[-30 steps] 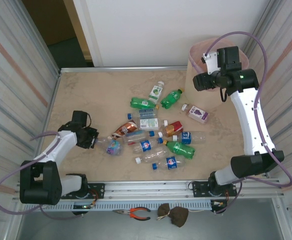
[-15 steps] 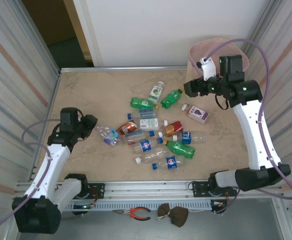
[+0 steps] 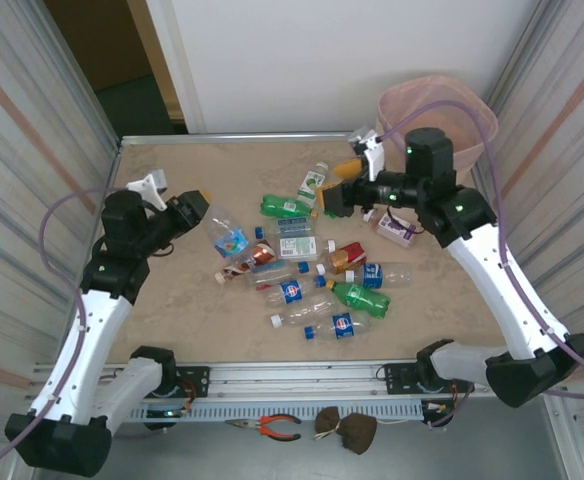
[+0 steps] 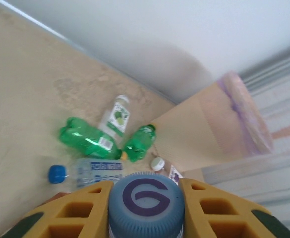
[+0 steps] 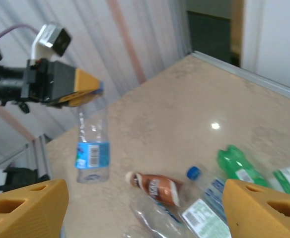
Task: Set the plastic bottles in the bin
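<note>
Early stage: left tool (image 3: 197,205) grips one lifted bottle (image 3: 227,237); right tool (image 3: 337,187) agape, empty; bottle pile (image 3: 307,275) on desk (image 3: 202,165) centre, bin (image 3: 472,95) at 1 o'clock.

Open table (image 3: 232,165) lies along the far-left, plastic bottles (image 3: 292,292) crowd the middle, and the right arm (image 3: 472,225) reaches across before the bin (image 3: 472,100).

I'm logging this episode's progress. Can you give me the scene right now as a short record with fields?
Left gripper: jaws shut on the cap end of a clear blue-labelled bottle, held up
Right gripper: jaws open, empty, over the green bottles
Bin: far right corner, pink liner
Loose bottles: about a dozen, clustered in the middle of the table
</note>
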{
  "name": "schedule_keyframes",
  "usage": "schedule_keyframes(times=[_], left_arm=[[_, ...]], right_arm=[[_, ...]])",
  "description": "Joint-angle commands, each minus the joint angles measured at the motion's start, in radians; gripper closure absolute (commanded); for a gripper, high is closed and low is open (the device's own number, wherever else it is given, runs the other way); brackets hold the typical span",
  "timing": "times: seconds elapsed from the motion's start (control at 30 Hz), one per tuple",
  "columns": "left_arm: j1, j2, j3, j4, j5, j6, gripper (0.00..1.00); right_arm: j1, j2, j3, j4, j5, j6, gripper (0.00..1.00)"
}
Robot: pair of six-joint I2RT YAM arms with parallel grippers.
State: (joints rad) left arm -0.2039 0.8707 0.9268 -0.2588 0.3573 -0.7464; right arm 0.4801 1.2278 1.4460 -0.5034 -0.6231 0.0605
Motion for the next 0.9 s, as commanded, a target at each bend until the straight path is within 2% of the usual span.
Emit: schedule_keyframes(times=[0.0,0.17,0.37,0.53,0.87], left_arm=[[-0.077,0.013,0.062,0.034,-0.064,0.059,0.98],[-0.204,0.063,0.141,0.037,-0.146,0.087,1.0],[-0.291,0.126,0.209,0.052,-0.199,0.094,1.0],[-0.329,0.166,0.243,0.072,-0.21,0.102,1.0],[-0.367,0.186,0.253,0.1,-0.23,0.104,1.0]], right_arm=[[0.088,0.016,-0.014,0.096,0.057,0.008,0.2],[0.203,0.066,-0.005,0.12,0.152,-0.018,0.2],[0.285,0.112,-0.009,0.165,0.188,-0.003,0.17],[0.315,0.145,-0.034,0.194,0.222,0.017,0.15],[0.325,0.205,-0.089,0.233,0.187,0.056,0.17]])
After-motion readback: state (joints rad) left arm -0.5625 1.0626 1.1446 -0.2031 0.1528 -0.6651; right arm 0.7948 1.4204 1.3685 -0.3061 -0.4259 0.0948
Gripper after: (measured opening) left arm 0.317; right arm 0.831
